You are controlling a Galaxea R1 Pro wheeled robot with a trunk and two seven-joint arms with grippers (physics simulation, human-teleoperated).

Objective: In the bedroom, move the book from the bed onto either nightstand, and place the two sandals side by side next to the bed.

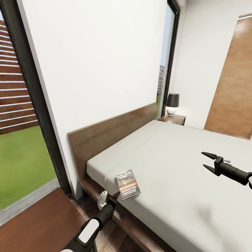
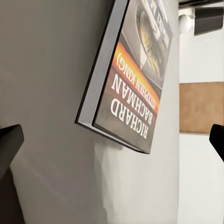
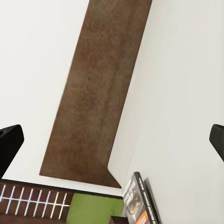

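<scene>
Left arm reaching forward and up from low in the head view, its gripper [image 1: 116,196] with jaws parted; right arm extended leftward at mid-height (seen side-on), right gripper [image 1: 205,160] spread wide, holding nothing.

Count, head view:
- 1 bed [image 1: 182,168], with 1 headboard [image 1: 108,134] at its 10 o'clock side
- 1 book [image 1: 128,183] on the mattress, near the bed's 7 o'clock corner
- 1 nightstand [image 1: 174,119] at 1 o'clock, carrying 1 lamp [image 1: 172,104]
- 2 claws: left claw [image 1: 116,196] at 6 o'clock, right claw [image 1: 208,160] at 3 o'clock, fingers apart
- 2 black-framed windows: left window [image 1: 21,140] at 9, far window [image 1: 164,70] at 12
- 1 wooden door panel [image 1: 232,80] at 2 o'clock
</scene>
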